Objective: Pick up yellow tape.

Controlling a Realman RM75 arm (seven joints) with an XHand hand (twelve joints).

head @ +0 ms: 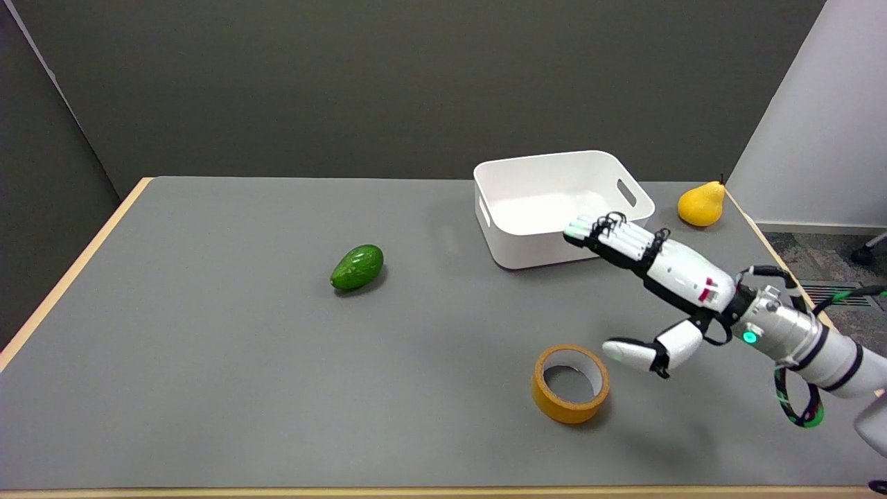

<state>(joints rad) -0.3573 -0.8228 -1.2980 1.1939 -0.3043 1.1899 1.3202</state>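
The yellow tape [570,383] lies flat on the grey table [208,360], in front of the white bin [554,208]. The right hand [658,284] hovers just right of the tape, fingers spread wide, holding nothing. An avocado [357,267] lies left of the bin, a pear [701,203] right; no writing is legible.

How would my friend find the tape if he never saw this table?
Start at the white bin at the back of the grey table, then come toward the near edge. The tape lies flat there, by the right hand. It is the only ring, yellow-orange with a hole through it.
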